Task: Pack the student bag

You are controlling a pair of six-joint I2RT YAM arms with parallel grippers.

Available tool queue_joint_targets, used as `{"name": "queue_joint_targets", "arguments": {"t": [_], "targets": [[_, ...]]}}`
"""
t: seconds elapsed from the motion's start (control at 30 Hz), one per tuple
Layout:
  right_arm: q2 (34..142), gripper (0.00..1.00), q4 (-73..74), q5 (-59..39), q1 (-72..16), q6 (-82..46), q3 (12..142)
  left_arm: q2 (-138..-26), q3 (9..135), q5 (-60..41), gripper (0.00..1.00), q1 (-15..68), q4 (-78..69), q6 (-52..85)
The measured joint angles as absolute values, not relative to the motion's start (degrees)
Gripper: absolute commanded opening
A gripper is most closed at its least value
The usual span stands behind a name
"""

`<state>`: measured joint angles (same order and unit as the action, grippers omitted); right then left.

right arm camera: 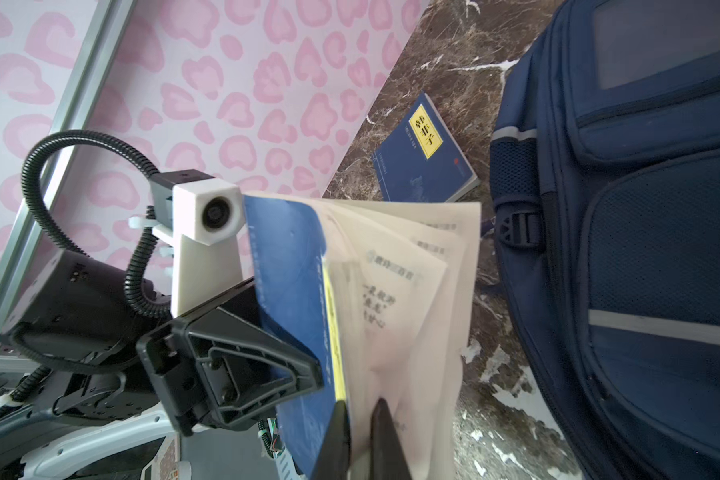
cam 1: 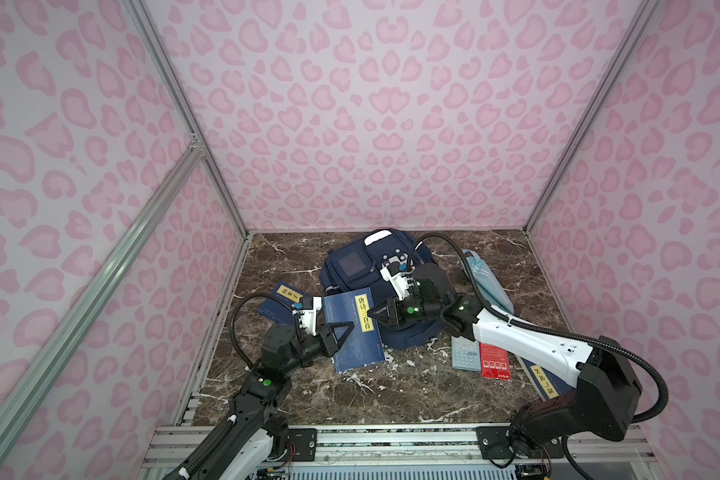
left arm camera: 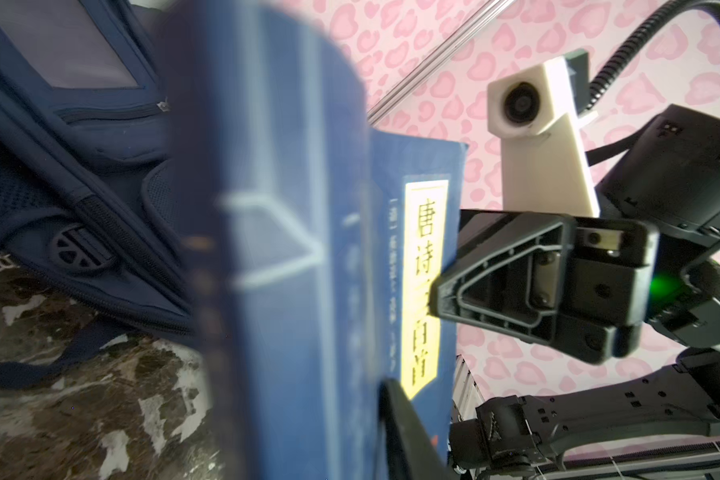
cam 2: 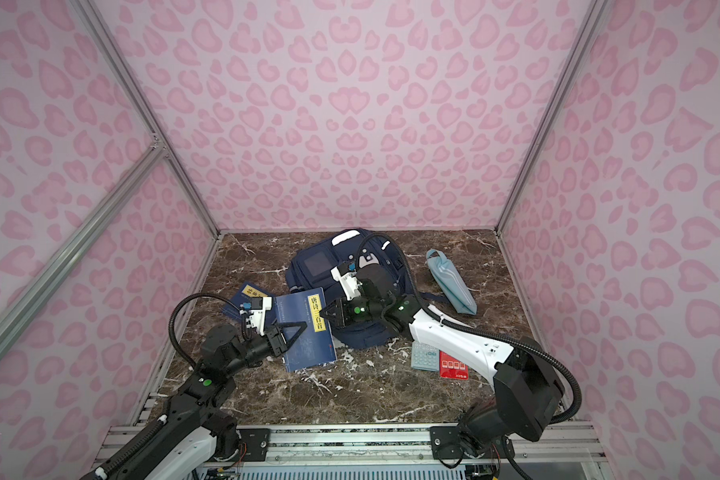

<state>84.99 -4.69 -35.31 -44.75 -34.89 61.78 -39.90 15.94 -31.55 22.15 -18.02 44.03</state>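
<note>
The backpack (cam 1: 341, 282) (cam 2: 304, 278) lies at the rear middle of the bench (cam 1: 391, 395), a brown slab with white veins like marble. It is navy woven fabric, soft and rounded, with a clear window pocket, zipped front pockets, pale reflective stripes, mesh side panels and a black plastic buckle on a strap, all plain in the right wrist view (right arm camera: 641, 249). Against its near left side a book (cam 1: 354, 345) (cam 2: 308, 345) is held up between the two arms. It has a blue paper cover with a yellow label that reads 唐诗三百首. The left claw (cam 1: 352, 326) (cam 2: 306, 323) is closed on its left part, one triangular black finger flat on the front cover. The right claw (cam 1: 371, 313) (right arm camera: 362, 436) is pinched shut on the cover edge, with cream printed pages fanning loose beside it. A second book (cam 1: 285, 297) (right arm camera: 425, 158), also blue, lies flat on the bench left of the backpack, and its yellow label reads 韩非子. A light blue striped pouch (cam 1: 485, 278) lies to the right. A pale calculator (cam 1: 466, 353) and a red packet (cam 1: 494, 363) sit side by side nearer the front.
</note>
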Motion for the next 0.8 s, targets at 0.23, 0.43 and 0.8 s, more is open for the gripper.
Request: {"name": "queue_joint_targets", "arguments": {"t": [0.23, 0.43, 0.8], "targets": [[81.76, 0.99, -5.02, -37.04, -42.52, -29.52, 57.71, -39.83, 16.58, -33.69, 0.04, 22.48, -19.94, 46.33], [82.59, 0.90, 5.58, -43.94, -40.82, -29.69, 54.17, -41.80, 18.90, -37.76, 0.04, 24.51, -25.98, 50.76], [81.71, 0.05, 24.18, -53.78, -37.98, -36.27, 48.12, -47.35, 19.81, -38.11, 0.04, 26.59, -32.95, 53.98]]}}
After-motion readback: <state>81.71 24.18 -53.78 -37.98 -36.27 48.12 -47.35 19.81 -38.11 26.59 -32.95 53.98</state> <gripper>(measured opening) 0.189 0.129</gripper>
